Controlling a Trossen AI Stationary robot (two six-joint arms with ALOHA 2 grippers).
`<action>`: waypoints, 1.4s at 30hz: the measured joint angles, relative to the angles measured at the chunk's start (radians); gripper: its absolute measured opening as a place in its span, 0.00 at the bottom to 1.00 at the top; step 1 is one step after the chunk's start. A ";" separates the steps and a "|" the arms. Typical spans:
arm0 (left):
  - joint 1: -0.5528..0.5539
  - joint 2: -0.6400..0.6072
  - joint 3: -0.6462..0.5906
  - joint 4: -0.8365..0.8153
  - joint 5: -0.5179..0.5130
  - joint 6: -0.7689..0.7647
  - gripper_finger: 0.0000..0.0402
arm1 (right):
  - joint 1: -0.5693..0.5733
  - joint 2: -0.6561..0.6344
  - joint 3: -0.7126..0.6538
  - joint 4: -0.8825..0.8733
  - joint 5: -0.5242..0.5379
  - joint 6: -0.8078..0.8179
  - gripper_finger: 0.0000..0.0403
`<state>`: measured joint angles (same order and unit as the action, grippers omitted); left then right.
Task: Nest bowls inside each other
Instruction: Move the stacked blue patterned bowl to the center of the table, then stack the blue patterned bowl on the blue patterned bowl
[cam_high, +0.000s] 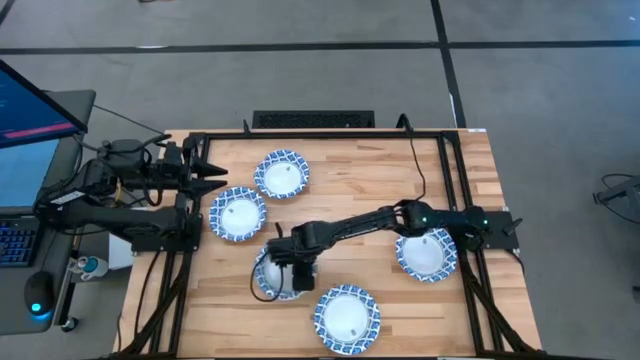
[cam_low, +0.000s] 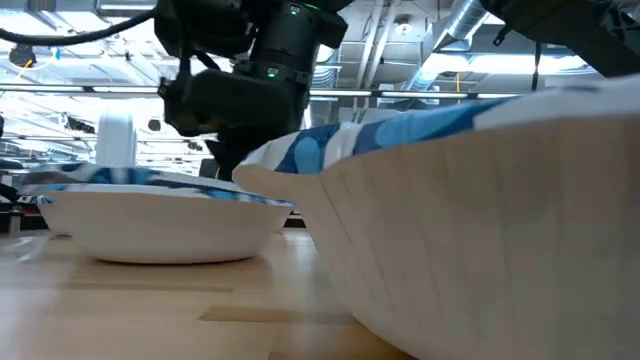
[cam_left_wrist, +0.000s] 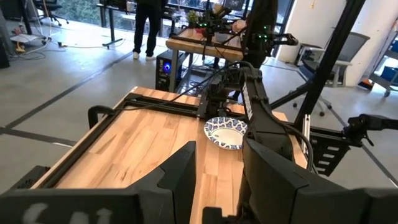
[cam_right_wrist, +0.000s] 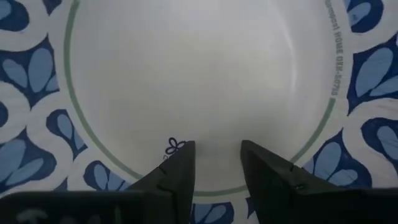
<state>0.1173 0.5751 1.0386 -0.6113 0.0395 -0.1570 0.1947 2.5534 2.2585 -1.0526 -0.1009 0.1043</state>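
Five bowls show from above on the wooden table, all upright, each white-centred with a blue-and-white patterned rim. Two lie close together toward the far left, one (cam_high: 282, 174) beyond the other (cam_high: 237, 214), one sits at the right side (cam_high: 426, 254) and one near the front edge (cam_high: 347, 318). The fifth bowl (cam_high: 277, 279) lies left of centre, partly hidden.

A robotics lab in an open industrial hall: the butcher-block worktop (cam_high: 380, 195) sits in a black metal frame on a grey concrete floor (cam_high: 300, 75) marked with tape lines, a desk with a monitor and keyboard stands beside it, exposed ceiling ducts (cam_low: 455, 30) run overhead, and another robot bench (cam_left_wrist: 205, 40) with a person (cam_left_wrist: 148, 25) stands beyond
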 joint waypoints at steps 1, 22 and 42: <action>0.000 0.000 0.000 0.000 0.000 0.001 0.31 | -0.001 -0.001 0.000 -0.021 0.002 0.000 0.38; 0.000 0.000 0.000 0.000 -0.001 0.003 0.31 | -0.066 -0.029 -0.005 -0.321 0.055 -0.031 0.34; 0.000 0.000 0.000 -0.002 0.002 -0.027 0.31 | -0.127 -0.140 0.003 -0.402 0.050 -0.043 0.34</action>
<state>0.1170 0.5751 1.0386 -0.6133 0.0412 -0.1837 0.0673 2.4134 2.2615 -1.4544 -0.0509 0.0612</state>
